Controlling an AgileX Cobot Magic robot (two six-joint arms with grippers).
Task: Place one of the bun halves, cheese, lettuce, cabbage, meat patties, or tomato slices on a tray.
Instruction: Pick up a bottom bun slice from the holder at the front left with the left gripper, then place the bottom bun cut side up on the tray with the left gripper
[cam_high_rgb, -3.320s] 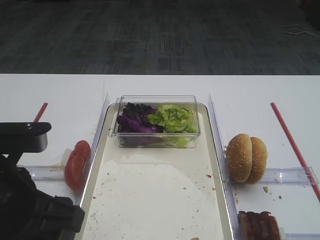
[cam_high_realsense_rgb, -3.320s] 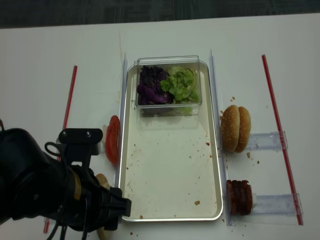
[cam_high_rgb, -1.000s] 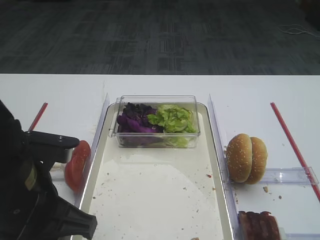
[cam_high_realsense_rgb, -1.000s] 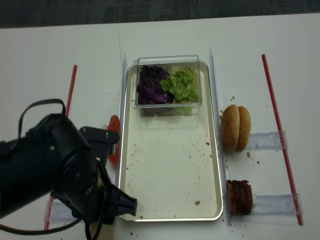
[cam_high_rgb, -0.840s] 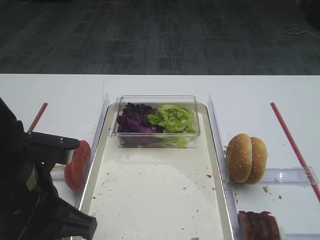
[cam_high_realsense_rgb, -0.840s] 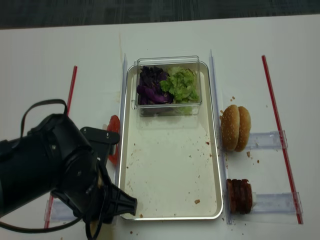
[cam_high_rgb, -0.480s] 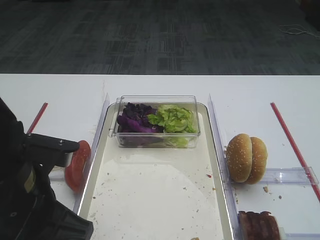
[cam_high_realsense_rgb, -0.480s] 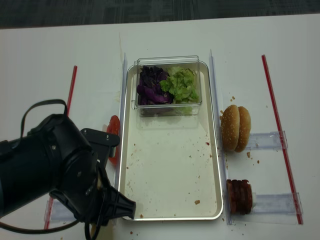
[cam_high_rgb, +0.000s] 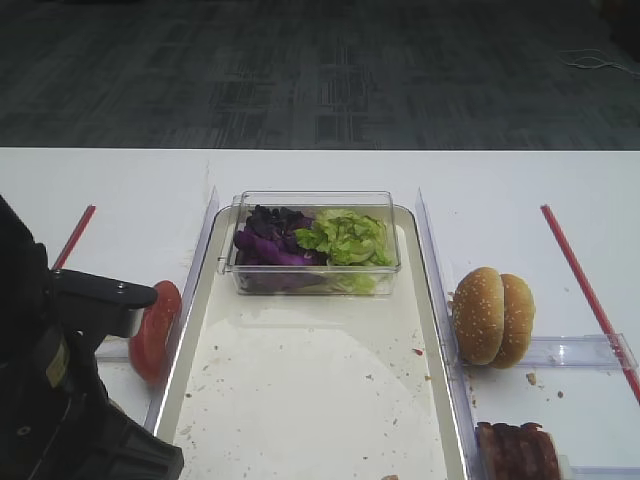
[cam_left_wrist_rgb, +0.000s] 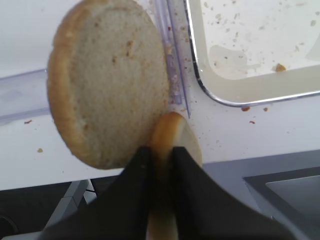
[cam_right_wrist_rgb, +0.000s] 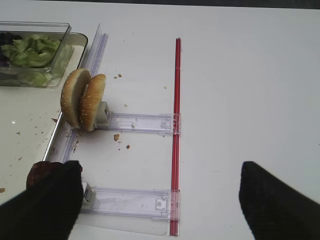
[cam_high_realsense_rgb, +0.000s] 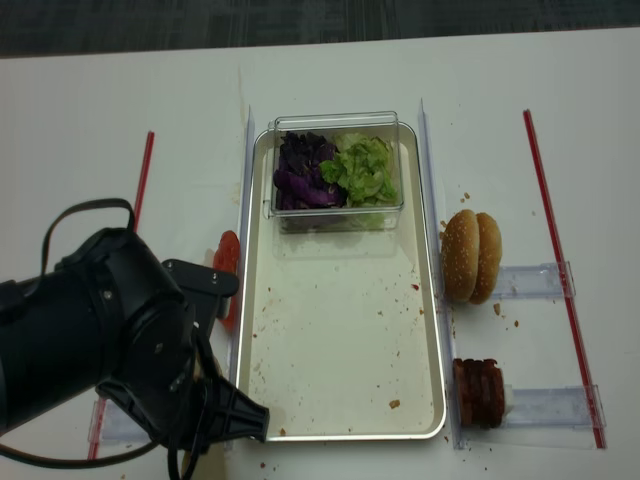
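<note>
In the left wrist view my left gripper (cam_left_wrist_rgb: 160, 155) is shut on a bun half (cam_left_wrist_rgb: 172, 131) held on edge, just off the near left corner of the tray (cam_left_wrist_rgb: 250, 50). A second bun half (cam_left_wrist_rgb: 107, 85) leans beside it, cut face showing. From overhead the black left arm (cam_high_realsense_rgb: 110, 350) hides both. The tray (cam_high_realsense_rgb: 340, 320) holds a clear box with cabbage (cam_high_realsense_rgb: 300, 172) and lettuce (cam_high_realsense_rgb: 362, 170). Tomato slices (cam_high_realsense_rgb: 228, 262) stand left of the tray, meat patties (cam_high_realsense_rgb: 478, 394) to its right. My right gripper (cam_right_wrist_rgb: 160, 205) is open above the table, holding nothing.
Two sesame buns (cam_high_realsense_rgb: 472, 256) stand on edge in a clear rack (cam_high_realsense_rgb: 530, 282) right of the tray. Red strips (cam_high_realsense_rgb: 560, 270) run down both sides of the white table. Another clear rack (cam_right_wrist_rgb: 130, 200) lies under the right gripper. Crumbs speckle the tray.
The left arm has sunk a little toward the near left corner of the tray. The food and the tray have stayed put.
</note>
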